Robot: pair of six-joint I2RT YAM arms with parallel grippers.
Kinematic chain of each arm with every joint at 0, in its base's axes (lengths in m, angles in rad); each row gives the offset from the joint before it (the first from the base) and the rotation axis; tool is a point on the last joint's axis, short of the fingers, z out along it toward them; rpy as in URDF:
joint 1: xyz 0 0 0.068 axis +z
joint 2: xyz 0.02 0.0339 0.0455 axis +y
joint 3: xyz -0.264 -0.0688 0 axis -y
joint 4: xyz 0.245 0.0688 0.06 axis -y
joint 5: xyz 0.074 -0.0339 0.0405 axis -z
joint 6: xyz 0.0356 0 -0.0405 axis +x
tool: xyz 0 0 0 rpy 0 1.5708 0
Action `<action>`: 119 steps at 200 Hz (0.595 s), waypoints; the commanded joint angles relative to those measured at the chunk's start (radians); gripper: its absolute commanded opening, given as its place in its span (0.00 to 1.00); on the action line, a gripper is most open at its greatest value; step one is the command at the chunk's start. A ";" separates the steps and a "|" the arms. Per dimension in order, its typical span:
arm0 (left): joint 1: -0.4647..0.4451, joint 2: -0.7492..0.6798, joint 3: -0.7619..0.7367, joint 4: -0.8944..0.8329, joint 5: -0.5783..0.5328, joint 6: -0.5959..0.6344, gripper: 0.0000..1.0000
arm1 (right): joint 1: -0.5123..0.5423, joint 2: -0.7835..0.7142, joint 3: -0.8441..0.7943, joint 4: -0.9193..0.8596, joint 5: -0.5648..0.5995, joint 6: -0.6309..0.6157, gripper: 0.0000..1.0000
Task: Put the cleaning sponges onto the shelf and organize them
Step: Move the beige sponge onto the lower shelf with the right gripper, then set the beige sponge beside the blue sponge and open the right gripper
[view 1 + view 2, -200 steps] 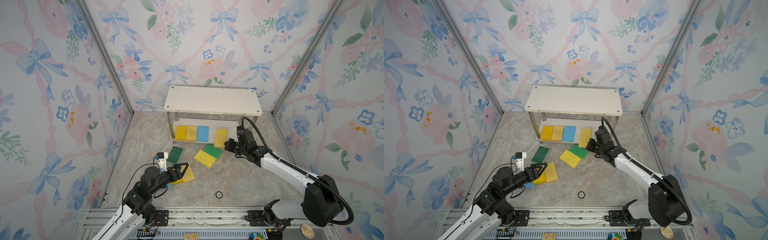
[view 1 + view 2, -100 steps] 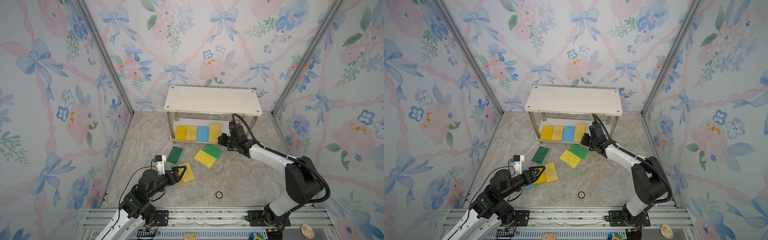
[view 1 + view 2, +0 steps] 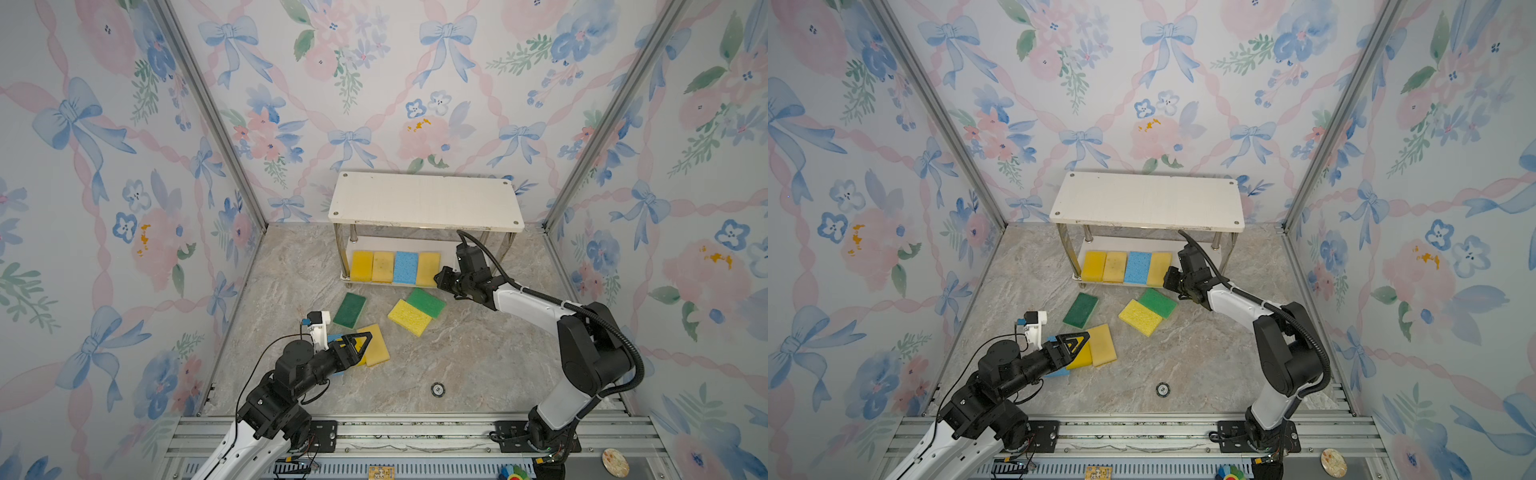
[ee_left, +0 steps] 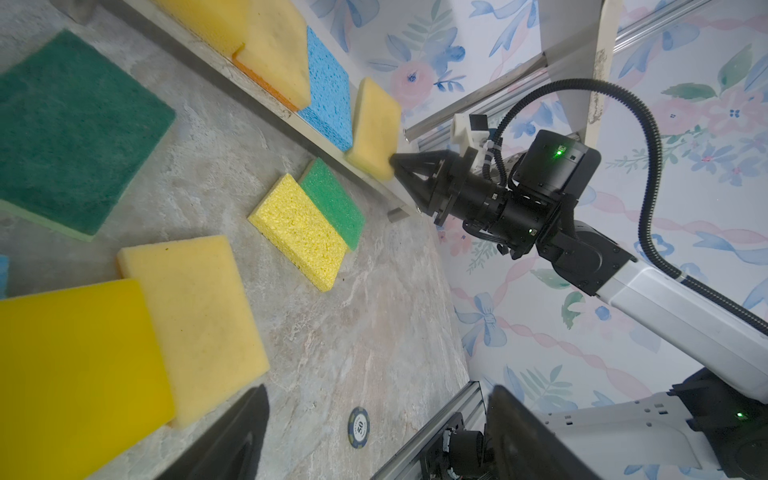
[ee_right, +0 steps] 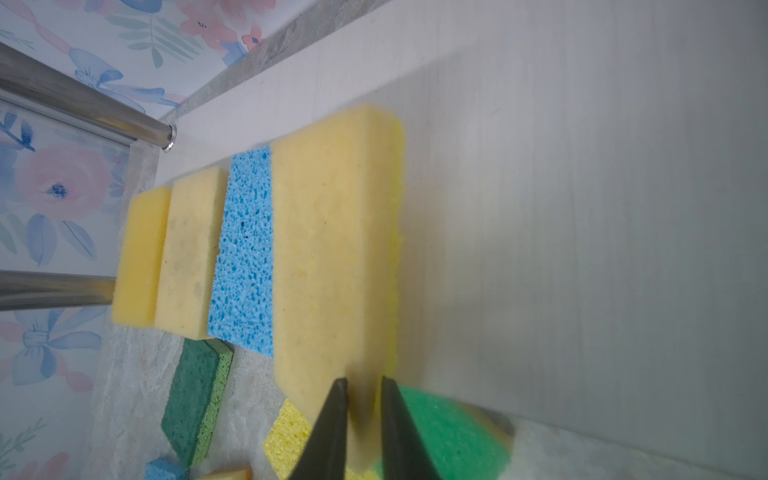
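Observation:
The shelf [image 3: 424,199] stands at the back. Its lower board carries a row of cleaning sponges: yellow [image 3: 361,266], pale [image 3: 383,267], blue [image 3: 406,267] and pale yellow [image 3: 428,266]. My right gripper [image 5: 363,380] reaches to that last sponge's [image 5: 332,249] near end, which fills the narrow gap between the jaws. On the floor lie a dark green scourer [image 3: 350,309], a yellow sponge [image 3: 409,318] against a green one [image 3: 426,302], and a tan one [image 3: 376,345]. My left gripper [image 4: 376,388] hovers open over a bright yellow sponge [image 4: 75,374], holding nothing.
A small round chip [image 3: 437,389] lies on the marble floor near the front. A metal rail [image 3: 415,432] with both arm bases runs along the front edge. Flowered walls close in on three sides. A blue sponge [image 3: 1059,372] peeks out beneath the left arm.
My right gripper has carried the pale yellow sponge onto the lower board beside the blue one, and its jaws have eased slightly apart. The left arm has drawn back a little.

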 commanded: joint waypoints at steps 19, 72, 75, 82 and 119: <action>0.011 0.010 0.005 -0.012 -0.010 0.011 0.85 | -0.018 0.017 0.039 -0.021 -0.007 -0.007 0.49; 0.013 0.011 0.000 -0.010 -0.017 0.008 0.85 | 0.006 -0.077 -0.028 -0.017 0.001 0.016 0.56; 0.013 0.012 0.000 -0.011 -0.017 0.008 0.85 | 0.006 -0.077 -0.026 -0.018 -0.001 0.017 0.56; 0.014 0.016 0.002 -0.011 -0.017 0.008 0.85 | 0.003 -0.069 -0.017 -0.025 -0.008 0.014 0.58; 0.014 0.018 0.015 -0.012 -0.003 0.016 0.86 | -0.019 -0.008 0.014 -0.004 -0.031 0.018 0.69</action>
